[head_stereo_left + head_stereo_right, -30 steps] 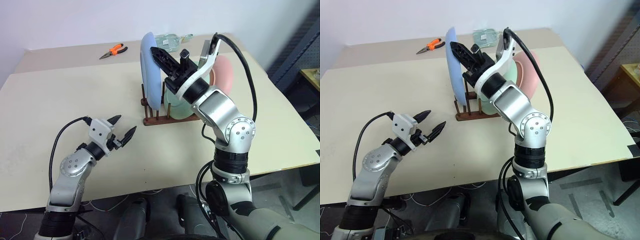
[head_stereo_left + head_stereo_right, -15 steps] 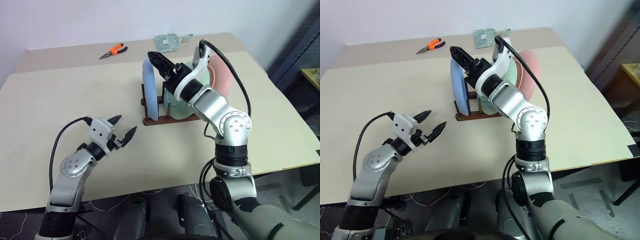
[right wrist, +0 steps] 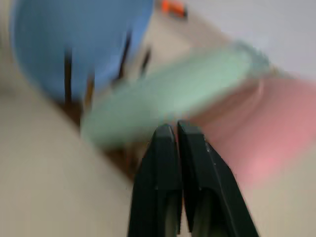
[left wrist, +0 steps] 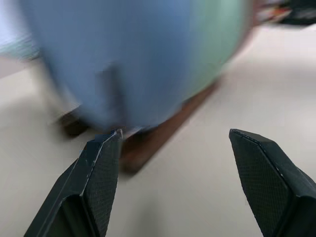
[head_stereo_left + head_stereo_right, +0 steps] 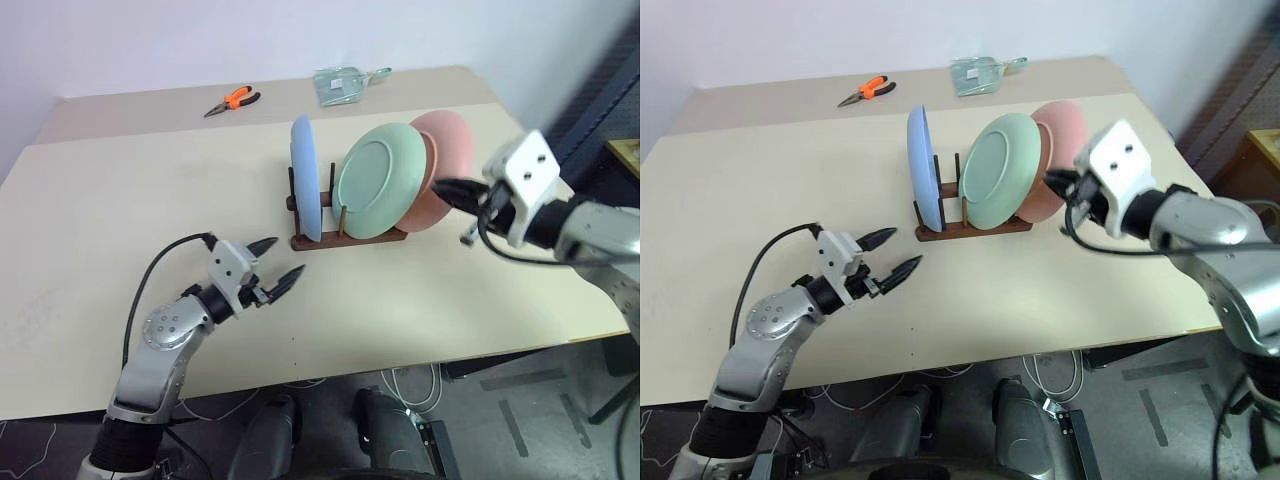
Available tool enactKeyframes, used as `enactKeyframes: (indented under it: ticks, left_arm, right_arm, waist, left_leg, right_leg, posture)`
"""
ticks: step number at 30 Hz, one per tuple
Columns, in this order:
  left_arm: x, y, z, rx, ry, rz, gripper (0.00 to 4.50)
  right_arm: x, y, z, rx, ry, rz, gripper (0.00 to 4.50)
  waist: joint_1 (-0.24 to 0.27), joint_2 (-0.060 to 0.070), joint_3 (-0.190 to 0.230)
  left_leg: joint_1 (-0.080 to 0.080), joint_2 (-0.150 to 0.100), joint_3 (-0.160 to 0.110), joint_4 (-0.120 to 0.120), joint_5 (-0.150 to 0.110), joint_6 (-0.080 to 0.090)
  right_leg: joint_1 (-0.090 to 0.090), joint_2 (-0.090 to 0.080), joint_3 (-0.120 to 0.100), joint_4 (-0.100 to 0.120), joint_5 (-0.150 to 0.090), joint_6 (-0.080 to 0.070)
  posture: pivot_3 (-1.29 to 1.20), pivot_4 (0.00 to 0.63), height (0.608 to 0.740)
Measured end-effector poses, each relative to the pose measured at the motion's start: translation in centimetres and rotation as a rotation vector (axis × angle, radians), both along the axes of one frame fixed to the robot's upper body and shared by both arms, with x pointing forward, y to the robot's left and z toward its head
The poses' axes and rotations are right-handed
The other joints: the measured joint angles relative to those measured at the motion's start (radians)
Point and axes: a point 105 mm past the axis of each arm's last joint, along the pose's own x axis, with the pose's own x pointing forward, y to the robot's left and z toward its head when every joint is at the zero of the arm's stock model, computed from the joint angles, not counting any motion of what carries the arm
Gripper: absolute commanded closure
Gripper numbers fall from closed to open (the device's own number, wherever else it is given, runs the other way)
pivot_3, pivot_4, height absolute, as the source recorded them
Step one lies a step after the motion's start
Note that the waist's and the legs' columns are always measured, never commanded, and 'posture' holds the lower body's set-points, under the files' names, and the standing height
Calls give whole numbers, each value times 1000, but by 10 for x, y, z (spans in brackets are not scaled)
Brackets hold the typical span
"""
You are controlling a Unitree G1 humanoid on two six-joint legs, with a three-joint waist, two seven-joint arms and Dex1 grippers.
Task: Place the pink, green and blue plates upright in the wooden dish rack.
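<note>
Plates, blue (image 5: 305, 178), green (image 5: 374, 181) and pink (image 5: 446, 160), all stand in the rack (image 5: 345, 238) mid-frame on the surface. The right gripper (image 5: 447, 187), fingers closed and empty, has pulled off rightward; the left gripper (image 5: 276, 279) moves toward the rack, spread open. The task doesn't look finished yet.

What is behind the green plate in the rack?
The pink plate leans right behind the green plate, at the wooden dish rack's right end. Its lower left part is covered.
</note>
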Motion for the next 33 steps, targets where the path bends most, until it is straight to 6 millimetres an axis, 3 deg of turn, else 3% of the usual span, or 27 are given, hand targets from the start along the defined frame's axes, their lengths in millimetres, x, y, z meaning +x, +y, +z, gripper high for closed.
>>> enactKeyframes:
  ticks: [4, 12, 18, 27, 33]
  left_arm:
    - [-8, -24, 6, -19, 5, -110, 942]
    - [-7, -25, 6, -22, 23, -113, 942]
    - [-12, -27, 15, -23, 8, -108, 942]
    - [-12, -27, 15, -24, 17, -89, 942]
    - [-12, -27, 16, -28, 18, -89, 942]
  right_arm:
    - [-2, 4, -6, -24, -18, 4, 4483]
    - [22, 21, -25, -12, -30, -19, 4483]
    - [36, 28, -23, -6, -67, -29, 4483]
    - [32, 58, -8, 18, -141, 104, 4483]
    - [32, 54, -3, -25, -183, 96, 4483]
  waist:
    - [-3, -1, 0]
    - [4, -2, 1]
    - [4, -3, 2]
    - [2, -3, 2]
    - [3, -4, 2]
  left_leg:
    - [4, 3, 7, -1, 0, 0]
    - [3, 3, 12, 0, -1, 1]
    - [3, 3, 12, 0, -1, 1]
    - [4, 3, 12, 0, -1, 1]
    - [4, 3, 12, 0, -1, 1]
  right_leg:
    - [0, -1, 0, 1, 1, -1]
    - [0, -2, 0, 0, 1, -1]
    - [0, -2, 0, 0, 3, -4]
    - [0, -1, 0, 1, 3, -4]
    - [0, -1, 0, 1, 3, -4]
  posture:
    - [0, 150, 739]
    - [0, 150, 739]
    - [0, 150, 739]
    - [0, 150, 739]
    - [0, 150, 739]
